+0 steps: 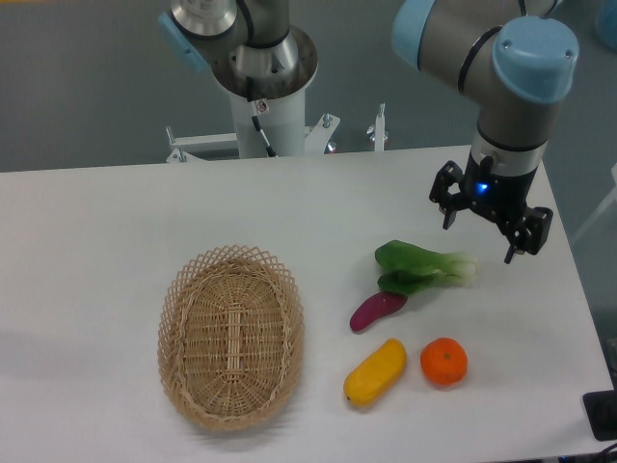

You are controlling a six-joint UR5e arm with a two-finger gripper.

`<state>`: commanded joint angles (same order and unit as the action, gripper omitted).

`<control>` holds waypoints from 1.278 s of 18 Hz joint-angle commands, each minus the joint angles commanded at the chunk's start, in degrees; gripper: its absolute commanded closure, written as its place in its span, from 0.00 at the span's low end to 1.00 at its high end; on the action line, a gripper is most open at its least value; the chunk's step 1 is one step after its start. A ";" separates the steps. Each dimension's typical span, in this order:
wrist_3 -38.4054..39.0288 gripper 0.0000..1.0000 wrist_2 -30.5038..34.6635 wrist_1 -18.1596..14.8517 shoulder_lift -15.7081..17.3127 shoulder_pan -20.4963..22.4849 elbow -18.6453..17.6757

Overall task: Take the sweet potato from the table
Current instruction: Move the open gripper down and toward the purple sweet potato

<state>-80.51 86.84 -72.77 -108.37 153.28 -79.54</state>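
**Sweet potato hemmed in by the greens; jaws wide and off to the side**

Your gripper [490, 230] hangs above the bench [87, 231] near its far right corner, jaws spread apart and holding nothing. It sits well apart from the target, up and to the right of the whole cluster of produce.

The sweet potato [377, 311] lies flat on the bench, angled, with its upper tip tucked against the leaves of the bok choy [424, 267]. That contact is your tight side: coming down near that end would likely catch the greens. Its lower left end looks free, with bare bench beyond it toward the wicker basket [231, 335].

Below it lies the yellow vegetable [375, 371], near but not touching, and the orange [443, 361] sits just beside that. To my eye the cleanest grip is across the tuber's middle or lower half, jaws turned to close across its narrow width, leaving room on both flanks.
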 joint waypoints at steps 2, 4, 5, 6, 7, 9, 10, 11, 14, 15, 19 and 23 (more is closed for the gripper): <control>0.35 0.00 0.00 0.18 -0.09 -0.35 0.00; 0.79 0.00 0.00 0.35 0.00 -0.62 -0.52; 0.88 0.00 0.17 0.35 0.17 -1.31 -0.96; 1.05 0.00 0.09 0.35 0.26 -1.67 -1.14; 1.14 0.00 0.09 0.18 0.35 -1.85 -1.32; 1.67 0.00 0.09 0.35 0.44 -2.02 -2.02; 1.84 0.00 0.09 0.35 0.44 -2.11 -2.11; 2.11 0.00 0.09 0.44 0.35 -2.11 -2.20; 3.51 0.00 0.00 0.44 0.35 -4.03 -2.55; 4.47 0.00 0.09 0.53 0.26 -4.74 -2.90; 8.69 0.00 0.00 2.10 0.61 -5.88 -8.07; 10.72 0.00 0.09 10.88 0.62 -7.38 -15.80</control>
<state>-69.79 86.92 -61.90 -107.75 145.90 -95.34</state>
